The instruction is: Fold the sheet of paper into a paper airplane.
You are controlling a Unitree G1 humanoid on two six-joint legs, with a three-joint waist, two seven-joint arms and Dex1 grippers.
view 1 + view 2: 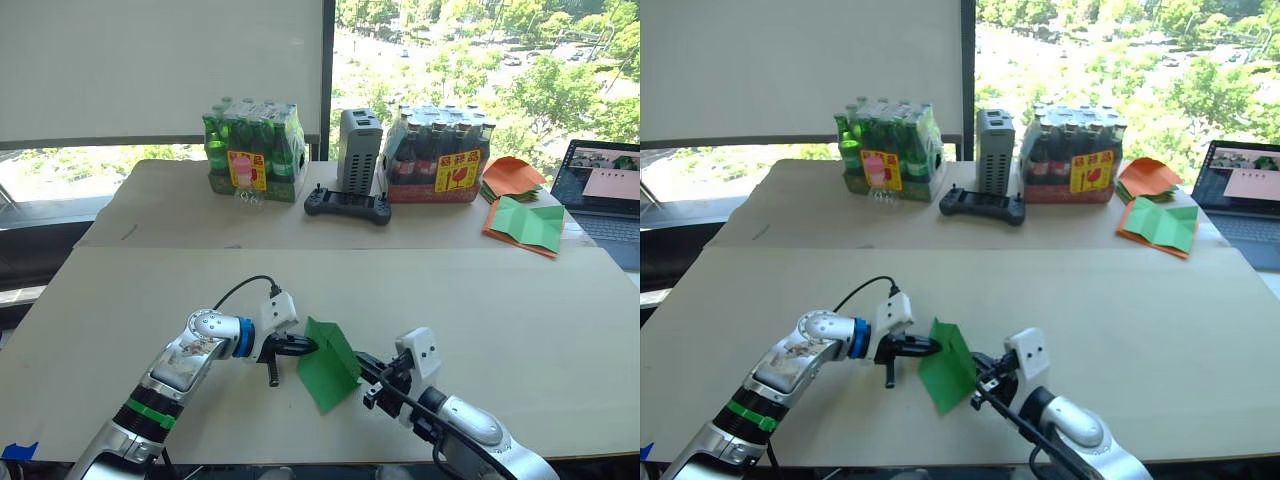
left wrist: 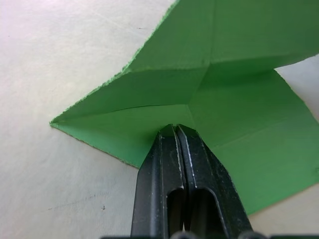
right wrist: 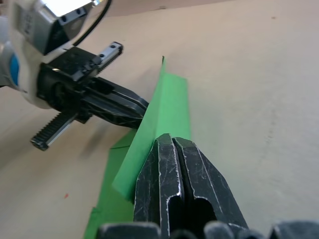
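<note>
The sheet of paper, bright green and creased, stands partly folded and tilted above the table, pinched by the right gripper and pressed down by the left one's closed tips.

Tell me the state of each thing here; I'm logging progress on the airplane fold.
Sheet of paper: creased, partly folded, lifted at one side, pinched by the right gripper, pressed down by the left.
Left gripper: shut, pressing on the sheet.
Right gripper: shut on the sheet.
Laptop: open, screen lit.
Green sheet with orange edges: lying creased, untouched.
Two bottle packs: wrapped, upright.
</note>
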